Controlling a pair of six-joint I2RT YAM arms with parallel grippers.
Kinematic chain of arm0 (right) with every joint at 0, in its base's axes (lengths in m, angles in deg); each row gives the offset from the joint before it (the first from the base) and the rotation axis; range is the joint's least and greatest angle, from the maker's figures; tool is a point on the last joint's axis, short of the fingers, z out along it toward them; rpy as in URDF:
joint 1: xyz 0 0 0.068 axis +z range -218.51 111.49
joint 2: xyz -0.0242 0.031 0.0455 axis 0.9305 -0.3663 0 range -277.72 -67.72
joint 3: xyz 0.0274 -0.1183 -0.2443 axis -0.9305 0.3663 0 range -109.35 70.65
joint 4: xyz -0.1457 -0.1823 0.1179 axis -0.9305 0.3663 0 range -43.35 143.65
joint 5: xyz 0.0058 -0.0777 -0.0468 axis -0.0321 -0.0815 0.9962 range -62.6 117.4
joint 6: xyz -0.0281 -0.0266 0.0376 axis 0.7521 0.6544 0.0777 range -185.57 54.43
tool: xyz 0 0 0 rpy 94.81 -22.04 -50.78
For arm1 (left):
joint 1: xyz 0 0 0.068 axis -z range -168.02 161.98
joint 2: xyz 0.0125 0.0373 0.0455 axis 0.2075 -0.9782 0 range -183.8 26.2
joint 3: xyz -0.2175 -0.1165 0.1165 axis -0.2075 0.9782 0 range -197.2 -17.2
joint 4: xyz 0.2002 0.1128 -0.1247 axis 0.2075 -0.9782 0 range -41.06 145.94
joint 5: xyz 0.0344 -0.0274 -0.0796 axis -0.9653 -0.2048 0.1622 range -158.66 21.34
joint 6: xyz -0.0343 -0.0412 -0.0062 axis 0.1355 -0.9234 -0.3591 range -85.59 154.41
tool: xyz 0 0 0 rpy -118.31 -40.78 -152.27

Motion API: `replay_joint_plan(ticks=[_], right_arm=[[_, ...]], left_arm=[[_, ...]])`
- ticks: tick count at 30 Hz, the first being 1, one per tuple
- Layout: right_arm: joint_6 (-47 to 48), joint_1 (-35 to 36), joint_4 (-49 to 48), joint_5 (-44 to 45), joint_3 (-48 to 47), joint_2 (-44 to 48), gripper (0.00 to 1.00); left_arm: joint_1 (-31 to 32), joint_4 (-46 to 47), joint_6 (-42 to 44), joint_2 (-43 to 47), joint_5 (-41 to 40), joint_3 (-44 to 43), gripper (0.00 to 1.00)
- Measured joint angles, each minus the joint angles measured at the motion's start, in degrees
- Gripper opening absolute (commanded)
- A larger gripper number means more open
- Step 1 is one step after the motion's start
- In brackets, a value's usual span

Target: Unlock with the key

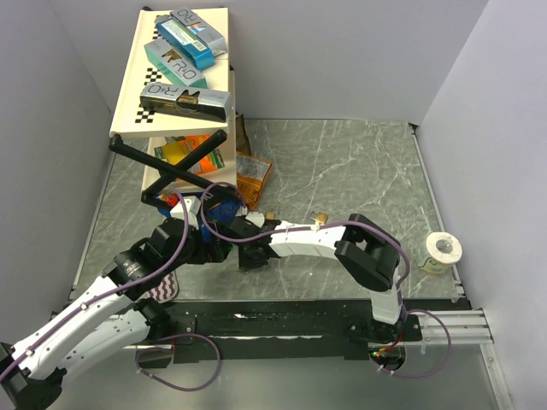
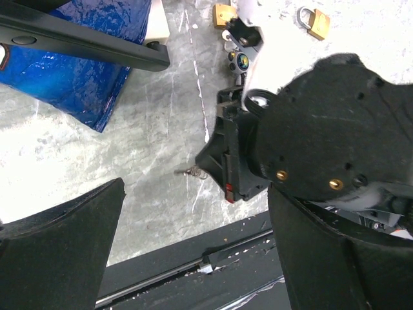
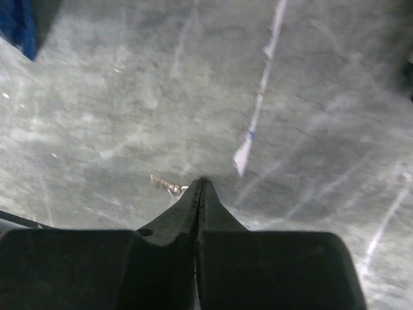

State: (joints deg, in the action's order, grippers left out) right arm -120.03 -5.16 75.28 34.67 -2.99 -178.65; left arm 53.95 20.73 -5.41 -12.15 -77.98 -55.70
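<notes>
Touching the key (image 3: 165, 185) on the counter (image 3: 116, 90)
Right hand (image 3: 201, 186) fingers pressed together at the key, grip unclear; left hand (image 2: 193, 258) spread wide apart.

I've got the key (image 3: 166, 186) flat on the table (image 3: 310, 97), poking out left of the right claw (image 3: 201, 185) tip and touching it. One padlock (image 2: 224, 14) and a second padlock (image 2: 316, 23) sit beyond the claw, well apart from it.

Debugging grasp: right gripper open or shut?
Shut: right gripper closed tip to tip, no gap. The key pokes out beside it; pinched or not, cannot tell.
</notes>
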Motion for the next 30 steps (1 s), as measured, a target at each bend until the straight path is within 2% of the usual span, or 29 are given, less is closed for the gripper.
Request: replay_joint_plan(ticks=[6, 14, 19, 30], right_arm=[[1.4, 0.0, -0.9, 0.0, 4.2, 4.5, 0.00], [3.5, -0.5, -6.6, -2.3, 11.9, 12.7, 0.00], [6.1, -0.8, -7.5, -3.0, 11.7, 13.4, 0.20], [5.3, -0.8, -8.5, -6.0, 8.7, 6.8, 0.41]], left_arm=[[0.0, 0.3, -0.1, 0.0, 0.0, -0.3, 0.96], [0.0, 2.8, -0.4, 1.0, 3.0, -0.4, 0.96], [0.0, 3.5, -1.4, 1.4, 3.5, -0.4, 0.96], [0.0, 0.6, -3.0, 2.5, 0.3, -0.4, 0.96]])
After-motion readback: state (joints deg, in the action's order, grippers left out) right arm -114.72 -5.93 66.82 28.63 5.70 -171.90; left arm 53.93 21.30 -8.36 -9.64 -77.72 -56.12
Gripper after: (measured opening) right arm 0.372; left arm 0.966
